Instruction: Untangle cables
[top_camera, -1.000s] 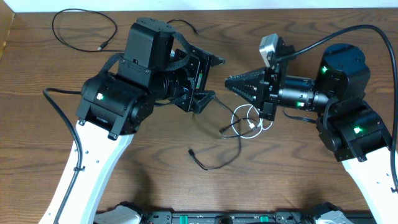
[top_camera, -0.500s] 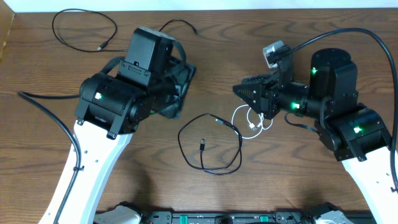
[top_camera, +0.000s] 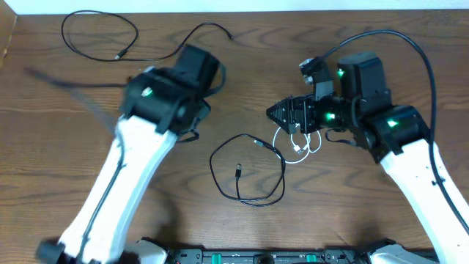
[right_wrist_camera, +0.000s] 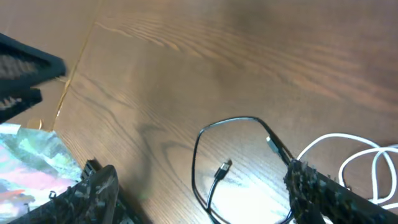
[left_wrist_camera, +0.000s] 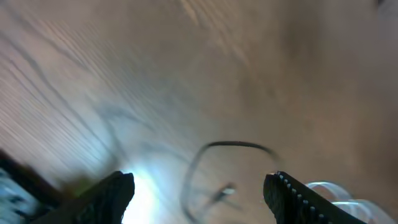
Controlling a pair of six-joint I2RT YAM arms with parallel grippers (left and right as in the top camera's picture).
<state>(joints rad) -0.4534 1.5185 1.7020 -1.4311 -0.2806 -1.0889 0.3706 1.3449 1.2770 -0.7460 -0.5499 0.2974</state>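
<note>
Standing wide and empty, the jaws of the right gripper (right_wrist_camera: 199, 167) hover nearest the white cable (top_camera: 296, 146), coiled just beside one finger and seeming to cross the black cable (top_camera: 238, 172) looped straight ahead, while the left gripper (left_wrist_camera: 199, 177), likewise spread and empty, sits off to the left.
</note>
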